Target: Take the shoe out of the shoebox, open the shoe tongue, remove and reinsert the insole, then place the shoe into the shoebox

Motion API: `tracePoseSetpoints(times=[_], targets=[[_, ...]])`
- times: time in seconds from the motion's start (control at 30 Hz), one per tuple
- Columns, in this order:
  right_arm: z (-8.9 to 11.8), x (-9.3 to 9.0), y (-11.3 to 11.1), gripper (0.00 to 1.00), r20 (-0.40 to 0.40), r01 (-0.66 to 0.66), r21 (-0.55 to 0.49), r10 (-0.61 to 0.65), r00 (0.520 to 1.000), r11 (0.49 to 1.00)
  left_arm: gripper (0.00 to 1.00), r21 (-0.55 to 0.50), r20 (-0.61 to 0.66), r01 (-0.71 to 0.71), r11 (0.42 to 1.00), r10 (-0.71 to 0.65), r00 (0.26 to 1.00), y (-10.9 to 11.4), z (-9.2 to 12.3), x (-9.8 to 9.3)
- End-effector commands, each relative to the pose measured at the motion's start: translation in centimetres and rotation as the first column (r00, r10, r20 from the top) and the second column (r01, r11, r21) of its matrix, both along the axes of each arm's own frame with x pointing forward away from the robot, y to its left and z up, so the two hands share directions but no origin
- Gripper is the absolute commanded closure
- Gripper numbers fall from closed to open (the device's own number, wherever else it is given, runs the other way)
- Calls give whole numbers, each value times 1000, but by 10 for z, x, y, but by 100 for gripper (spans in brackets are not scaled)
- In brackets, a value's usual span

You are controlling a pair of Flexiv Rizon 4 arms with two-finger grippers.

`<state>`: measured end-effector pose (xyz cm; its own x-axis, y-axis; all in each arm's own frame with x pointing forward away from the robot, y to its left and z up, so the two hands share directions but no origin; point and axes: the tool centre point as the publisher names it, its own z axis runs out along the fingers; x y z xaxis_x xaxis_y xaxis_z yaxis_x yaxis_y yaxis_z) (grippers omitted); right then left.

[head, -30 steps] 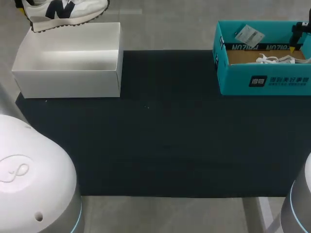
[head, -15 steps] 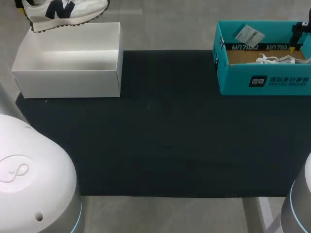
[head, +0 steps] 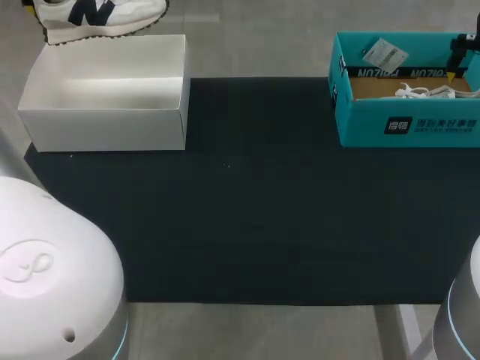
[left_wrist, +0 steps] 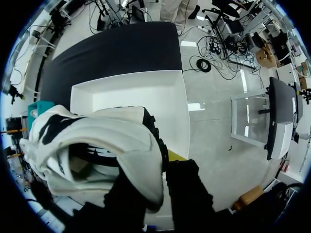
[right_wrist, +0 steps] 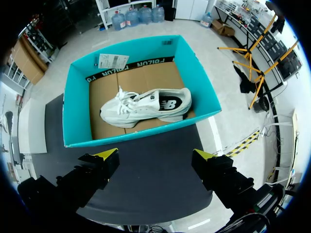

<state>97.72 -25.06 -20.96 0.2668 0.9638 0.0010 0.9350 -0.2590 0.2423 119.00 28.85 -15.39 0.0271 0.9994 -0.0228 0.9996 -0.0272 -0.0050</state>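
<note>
left gripper (left_wrist: 158, 182) pinched on white shoe (left_wrist: 97, 138), shoe in air over far rim of white box (head: 105, 120), 10 o'clock | right gripper (right_wrist: 155, 155) spread wide, holding nothing, above near wall of teal box (head: 405, 124), 2 o'clock; second shoe (right_wrist: 146, 106) on its side inside | black mat (head: 255, 217) spans centre, boxes well apart
</note>
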Motion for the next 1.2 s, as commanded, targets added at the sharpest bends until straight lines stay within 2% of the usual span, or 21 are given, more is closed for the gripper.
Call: tracePoseSetpoints(times=[0.03, 0.23, 0.47, 0.63, 0.8, 1.2], targets=[[0, 0, 0, 0, 0, -1, 1, 1, 1000, 1000, 100, 15, 90, -3, 1000, 2, 996, -11, 18, -42], [0, 0, 0, 0, 0, -1, 1, 1, 1000, 1000, 100, 47, 177, -10, 999, 2, 984, -34, 28, -79], [0, 0, 0, 0, 0, -1, 1, 1, 1000, 1000, 100, 120, 259, -5, 993, -27, 965, -67, 27, -122], [0, 0, 0, 0, 0, -1, 1, 1, 1000, 1000, 100, 89, 276, 18, 996, -42, 960, -87, 24, -149], [0, 0, 0, 0, 0, -1, 1, 1, 1000, 1000, 100, 102, 328, 15, 995, -48, 943, -108, 24, -178], [0, 0, 0, 0, 0, -1, 1, 1, 1000, 1000, 100, 107, 410, -7, 994, -38, 911, -160, 39, -247]])
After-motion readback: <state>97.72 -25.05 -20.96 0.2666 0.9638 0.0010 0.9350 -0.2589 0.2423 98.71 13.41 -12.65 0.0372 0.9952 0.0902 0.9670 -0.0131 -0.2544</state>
